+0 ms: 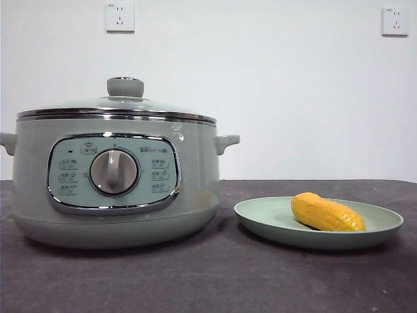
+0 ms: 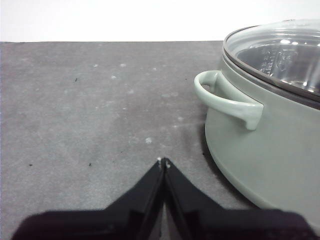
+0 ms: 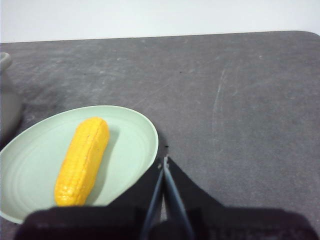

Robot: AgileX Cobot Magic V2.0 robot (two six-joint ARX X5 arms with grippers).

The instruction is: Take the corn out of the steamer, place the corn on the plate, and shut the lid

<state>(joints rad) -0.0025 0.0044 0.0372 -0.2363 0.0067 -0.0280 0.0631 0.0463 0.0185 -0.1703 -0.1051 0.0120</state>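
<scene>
While the lid [image 1: 124,104] sits closed on the steamer [image 1: 114,182] at the left of the dark table [image 1: 215,274], we see the corn [image 1: 327,212] lying on its side in the plate [image 1: 260,218] just to the right. We find our left gripper [image 2: 163,161] with jaws pressed together, empty, near the steamer's side handle [image 2: 227,97]. Our right gripper [image 3: 163,160] is likewise closed on nothing, beside the plate's rim.

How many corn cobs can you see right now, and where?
1. The corn lies on the plate, beside the steamer. The lid is on, so any cob still inside the steamer would be hidden.
</scene>
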